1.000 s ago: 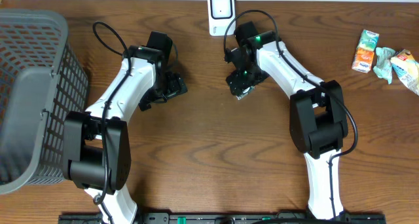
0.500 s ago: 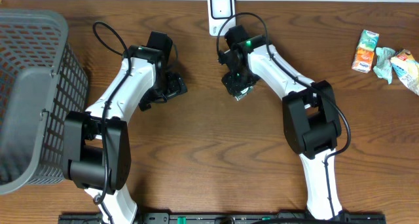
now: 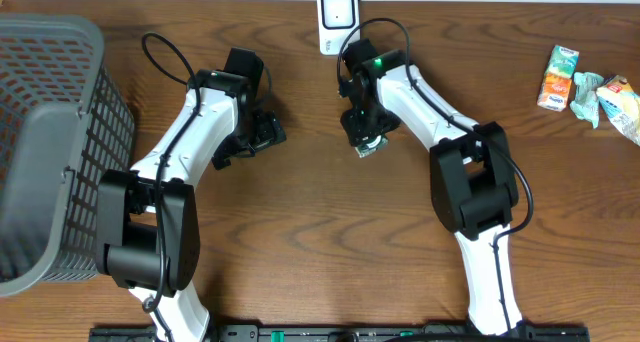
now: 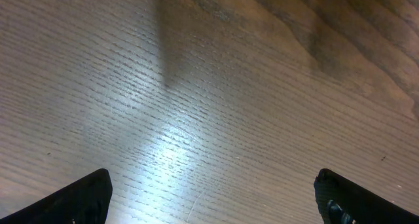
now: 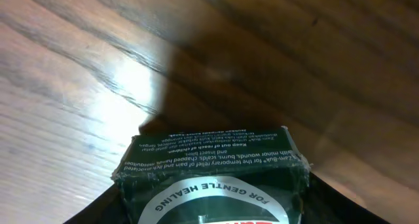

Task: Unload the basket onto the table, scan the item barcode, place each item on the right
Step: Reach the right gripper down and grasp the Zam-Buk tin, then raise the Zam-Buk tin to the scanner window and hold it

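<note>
Right wrist: carton point(image 5: 209, 178) looks light and stiff, so pinch the flat sides. Can't tell if right jaws grip it; left jaws gape empty.

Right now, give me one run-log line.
left gripper: open, empty, over table | right gripper: green box between jaws, grip unclear | scanner: at far edge

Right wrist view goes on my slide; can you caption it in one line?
Dark green box with white print between the fingers of the right gripper, wooden table beyond.
</note>
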### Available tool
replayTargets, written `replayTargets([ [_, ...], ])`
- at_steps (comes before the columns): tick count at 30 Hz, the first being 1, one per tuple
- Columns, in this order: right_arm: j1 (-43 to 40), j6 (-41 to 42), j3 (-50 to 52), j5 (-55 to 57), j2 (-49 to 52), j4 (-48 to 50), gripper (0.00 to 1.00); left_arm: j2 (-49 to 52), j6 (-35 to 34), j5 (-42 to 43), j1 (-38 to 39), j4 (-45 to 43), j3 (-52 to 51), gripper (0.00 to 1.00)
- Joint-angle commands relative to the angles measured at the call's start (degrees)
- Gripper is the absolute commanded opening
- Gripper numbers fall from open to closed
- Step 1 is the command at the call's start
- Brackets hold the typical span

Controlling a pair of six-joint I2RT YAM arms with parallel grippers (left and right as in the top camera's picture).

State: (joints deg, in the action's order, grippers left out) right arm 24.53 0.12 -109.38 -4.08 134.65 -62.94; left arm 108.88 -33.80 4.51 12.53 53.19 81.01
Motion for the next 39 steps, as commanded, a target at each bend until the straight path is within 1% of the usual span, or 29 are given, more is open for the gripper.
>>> replayTargets([
  [1,-1.84,3.28,-5.57,-15.45,0.63,-2.23,0.58,0.11,0.55,-0.74,-0.09,0.31,-0.39,0.98],
  [3,-3.04,3.28,-7.23,-24.76,0.63,-2.73,0.57,0.11,0.55,-0.74,-0.09,0.31,-0.39,0.98],
  [4,-4.66,3.28,-8.24,-35.10,0.63,-2.62,0.57,0.11,0.55,-0.74,-0.09,0.31,-0.39,0.98],
  [7,-8.31,4.35,-8.59,-53.99,0.63,-1.38,0.57,0.11,0.55,-0.74,-0.09,0.31,-0.39,0.98],
  [8,-10.16,7.89,-8.59,-60.72,0.63,-0.42,0.57,0.11,0.55,-0.74,-0.09,0.31,-0.39,0.98],
  [9,-11.15,10.64,-8.59,-63.28,0.63,0.24,0.56,0.11,0.55,-0.74,-0.09,0.31,-0.39,0.98],
  [11,-13.79,22.34,-8.59,-68.02,0.63,2.19,0.55,0.11,0.55,-0.74,-0.09,0.31,-0.39,0.98],
  [13,-15.58,31.76,-8.59,-68.98,0.63,3.17,0.54,0.11,0.55,-0.74,-0.09,0.31,-0.39,0.98],
  [14,-16.81,37.79,-8.59,-68.96,0.63,4.11,0.52,0.11,0.55,-0.74,-0.09,0.31,-0.39,0.98],
  [15,-17.38,40.74,-8.59,-68.98,0.63,4.70,0.52,0.11,0.55,-0.74,-0.09,0.31,-0.39,0.98],
  [16,-18.03,46.88,-8.59,-68.98,0.63,5.57,0.50,0.11,0.55,-0.74,-0.09,0.31,-0.39,0.98],
  [19,-18.27,56.89,-8.59,-70.23,0.63,6.03,0.49,0.11,0.55,-0.74,-0.09,0.31,-0.39,0.98],
  [20,-18.10,60.83,-8.59,-71.97,0.63,7.85,0.48,0.11,0.55,-0.74,-0.09,0.31,-0.39,0.98],
  [22,-17.49,64.96,-8.59,-73.53,0.63,12.55,0.48,0.11,0.55,-0.74,-0.09,0.31,-0.39,0.98],
  [29,-15.50,71.06,-8.59,-75.78,0.63,19.06,0.47,0.11,0.55,-0.74,-0.09,0.31,-0.39,0.98],
  [39,-15.32,71.67,-8.59,-73.81,0.63,19.08,0.47,0.11,0.55,-0.74,-0.09,0.31,-0.39,0.98],
])
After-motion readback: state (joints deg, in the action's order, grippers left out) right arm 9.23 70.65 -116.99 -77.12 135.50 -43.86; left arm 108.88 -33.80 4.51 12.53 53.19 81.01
